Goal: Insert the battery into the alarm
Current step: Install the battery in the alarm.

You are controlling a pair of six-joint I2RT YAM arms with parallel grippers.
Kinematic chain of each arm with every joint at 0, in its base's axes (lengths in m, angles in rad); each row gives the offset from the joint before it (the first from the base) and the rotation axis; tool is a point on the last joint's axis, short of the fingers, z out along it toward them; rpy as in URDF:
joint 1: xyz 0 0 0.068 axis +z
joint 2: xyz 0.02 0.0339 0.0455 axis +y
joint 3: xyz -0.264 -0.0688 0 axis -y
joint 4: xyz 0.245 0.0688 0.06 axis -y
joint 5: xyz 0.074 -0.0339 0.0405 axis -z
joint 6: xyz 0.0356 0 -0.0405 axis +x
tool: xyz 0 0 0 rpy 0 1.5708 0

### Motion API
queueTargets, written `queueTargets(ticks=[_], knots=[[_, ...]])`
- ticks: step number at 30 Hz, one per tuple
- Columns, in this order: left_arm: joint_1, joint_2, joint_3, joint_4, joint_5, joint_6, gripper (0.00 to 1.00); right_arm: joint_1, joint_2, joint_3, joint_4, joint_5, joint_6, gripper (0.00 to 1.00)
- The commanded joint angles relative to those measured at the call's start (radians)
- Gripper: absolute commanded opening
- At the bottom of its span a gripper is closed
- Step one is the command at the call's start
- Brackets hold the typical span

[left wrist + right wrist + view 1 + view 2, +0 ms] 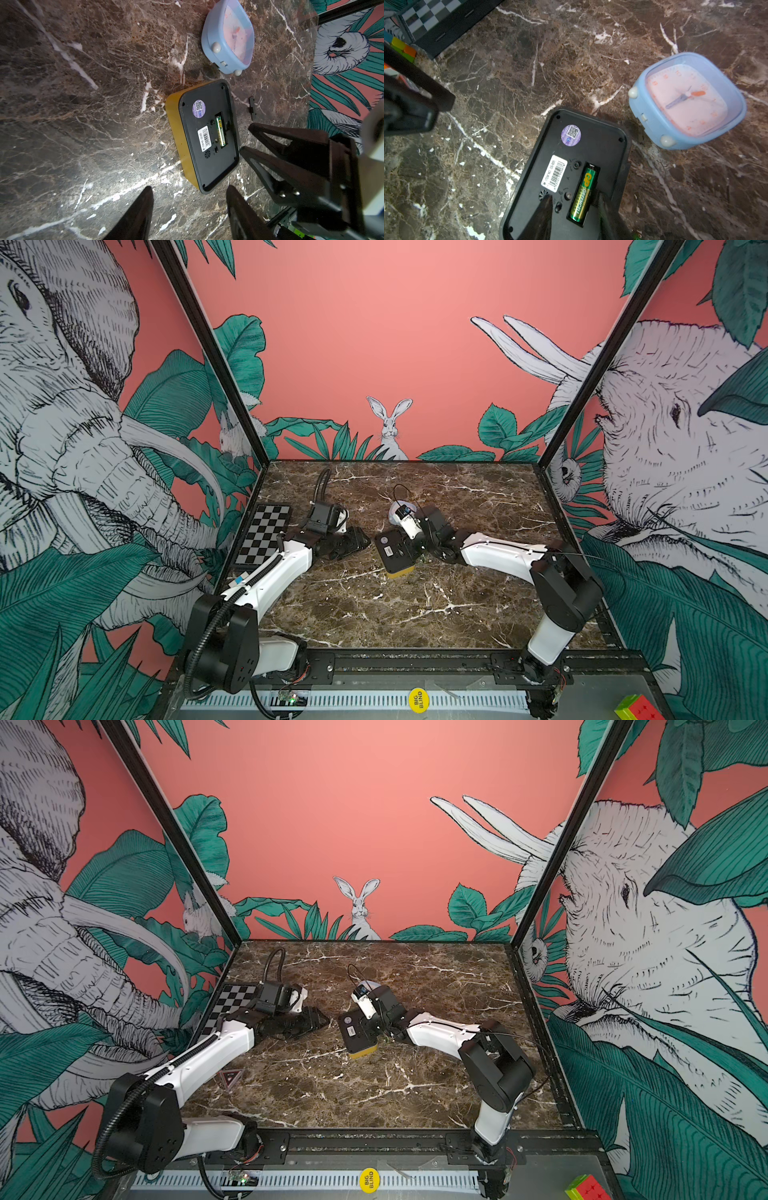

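The alarm (571, 145), yellow-sided with a black back, lies face down mid-table in both top views (390, 551) (353, 1031). Its battery bay is uncovered, and a green battery (583, 193) lies lengthwise inside it, also showing in the left wrist view (221, 133). My right gripper (574, 196) hovers over the alarm's back, open, one finger on each side of the battery and neither touching it. My left gripper (189, 188) is open and empty, well above the marble just off the alarm's (205, 135) left side.
A blue clock (685, 99) lies face up just beyond the alarm. A small black battery cover (252, 108) rests on the marble beside the alarm. A chessboard (262, 539) sits at the table's left edge. A colour cube (636, 707) sits off the front right corner.
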State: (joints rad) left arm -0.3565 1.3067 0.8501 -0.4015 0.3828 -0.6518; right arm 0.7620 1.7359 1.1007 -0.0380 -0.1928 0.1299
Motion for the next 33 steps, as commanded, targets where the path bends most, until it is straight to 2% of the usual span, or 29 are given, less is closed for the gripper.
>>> queueTargets(ticks=[1,8,15,17,20,24,33], knots=[[0.005,0.005,0.021,-0.019,-0.007,0.028,0.59,0.004,0.001,0.057,-0.156,0.05,-0.023,0.28],[-0.003,0.073,0.045,-0.001,0.014,0.041,0.59,0.004,0.038,0.085,-0.235,0.027,-0.029,0.14],[-0.029,0.144,0.108,-0.024,0.004,0.079,0.59,0.007,0.032,0.066,-0.261,0.011,-0.047,0.07],[-0.035,0.166,0.131,-0.032,0.002,0.088,0.59,0.007,0.031,0.061,-0.271,0.02,-0.052,0.07],[-0.038,0.2,0.158,-0.05,0.004,0.093,0.61,0.003,0.026,0.063,-0.272,0.048,-0.027,0.15],[-0.042,0.218,0.162,-0.051,0.005,0.089,0.63,-0.032,0.052,0.119,-0.328,0.042,0.054,0.15],[-0.042,0.24,0.134,-0.013,0.032,0.08,0.68,-0.089,0.108,0.14,-0.332,-0.122,0.145,0.2]])
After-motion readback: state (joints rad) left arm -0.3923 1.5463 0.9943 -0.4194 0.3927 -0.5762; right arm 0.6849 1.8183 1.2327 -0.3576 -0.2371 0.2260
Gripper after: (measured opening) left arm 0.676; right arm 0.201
